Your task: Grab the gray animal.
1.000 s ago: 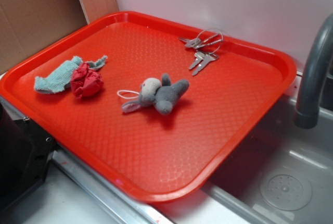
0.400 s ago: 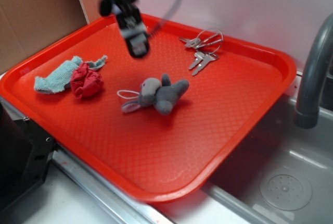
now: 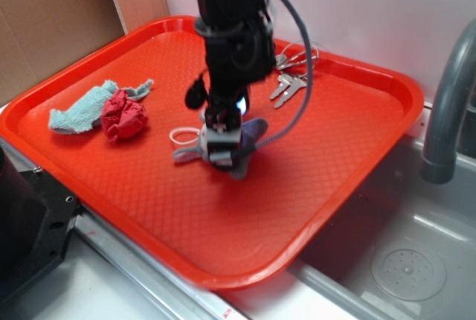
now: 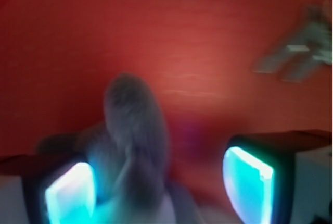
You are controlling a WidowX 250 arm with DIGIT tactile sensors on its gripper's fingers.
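Gripper [image 3: 222, 144] has dropped from above the tray's far side onto the gray animal [image 3: 251, 135], jaws apart with the toy between them; in the wrist view the two pads [image 4: 70, 195] straddle its blurred body [image 4: 136, 125]. Toy lies mid-tray [image 3: 223, 245], head and most of the body hidden by the arm, white loop [image 3: 181, 137] showing. Cloth scraps [image 3: 100, 110] unmoved at left. Keys [image 3: 291, 82] behind, partly covered by cable. No writing legible
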